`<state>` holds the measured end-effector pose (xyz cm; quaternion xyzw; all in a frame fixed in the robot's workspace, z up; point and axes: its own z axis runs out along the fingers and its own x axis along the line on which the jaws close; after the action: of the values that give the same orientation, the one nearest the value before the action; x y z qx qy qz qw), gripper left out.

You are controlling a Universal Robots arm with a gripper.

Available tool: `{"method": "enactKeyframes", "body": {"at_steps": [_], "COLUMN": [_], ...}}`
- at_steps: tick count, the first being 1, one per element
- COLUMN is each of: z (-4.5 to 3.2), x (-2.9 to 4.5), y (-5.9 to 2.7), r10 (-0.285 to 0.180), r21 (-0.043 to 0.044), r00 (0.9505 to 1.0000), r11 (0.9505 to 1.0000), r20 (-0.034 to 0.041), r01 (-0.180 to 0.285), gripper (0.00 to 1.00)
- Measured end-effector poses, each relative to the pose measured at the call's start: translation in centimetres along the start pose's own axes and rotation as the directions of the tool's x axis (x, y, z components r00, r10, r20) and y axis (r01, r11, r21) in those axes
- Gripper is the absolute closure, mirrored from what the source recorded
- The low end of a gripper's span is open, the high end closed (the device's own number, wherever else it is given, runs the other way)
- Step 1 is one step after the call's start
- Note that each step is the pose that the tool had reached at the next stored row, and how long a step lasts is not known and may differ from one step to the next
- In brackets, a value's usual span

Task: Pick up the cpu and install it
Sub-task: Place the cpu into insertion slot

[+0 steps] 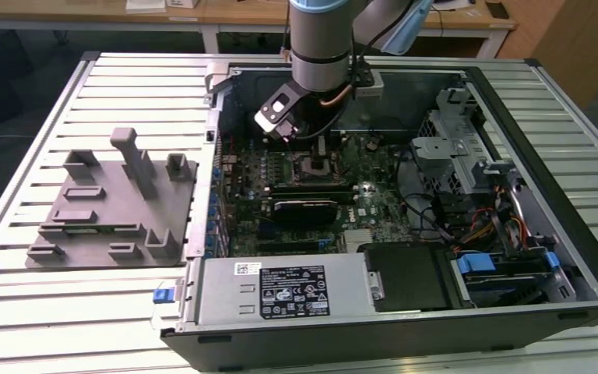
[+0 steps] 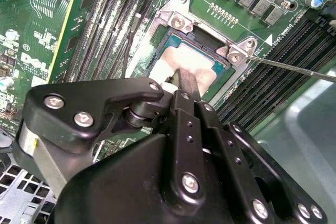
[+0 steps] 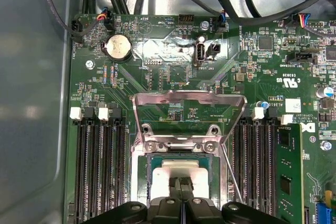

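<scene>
The cpu [image 3: 167, 174] lies flat in the motherboard socket [image 3: 140, 182], its silvery top plate [image 2: 181, 59] framed by a green rim. The socket's metal load plate [image 3: 189, 100] stands swung open behind it. My gripper [image 3: 181, 186] hangs straight over the chip with its two black fingers pressed together. The fingertips [image 2: 185, 80] sit at or just above the middle of the top plate; I cannot tell if they touch. In the exterior view my gripper [image 1: 304, 142] reaches down into the open computer case over the socket [image 1: 314, 165].
A thin metal lever [image 2: 294, 67] sticks out beside the socket. Memory slots [image 3: 100, 166] flank it on both sides. A grey fixture tray [image 1: 112, 202] lies on the slatted table at the exterior view's left. The power supply [image 1: 278, 292] and drive cage [image 1: 466, 156] crowd the case.
</scene>
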<state>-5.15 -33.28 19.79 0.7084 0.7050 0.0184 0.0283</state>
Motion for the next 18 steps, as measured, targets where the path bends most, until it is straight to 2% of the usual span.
{"method": "enactKeyframes", "body": {"at_steps": [3,8,18], "z": [-0.17,-1.08,-3.97], "x": [0.02,-0.01,-0.05], "y": [0.03,0.07,0.27], "r10": [0.0,0.0,0.0], "r21": [-0.0009,-0.0001,-0.0007], "r00": [1.0,1.0,1.0], "r11": [1.0,1.0,1.0], "r20": [-0.0012,-0.0002,-0.0002], "r01": [0.0,0.0,0.0], "gripper": [0.89,0.89,0.89]}}
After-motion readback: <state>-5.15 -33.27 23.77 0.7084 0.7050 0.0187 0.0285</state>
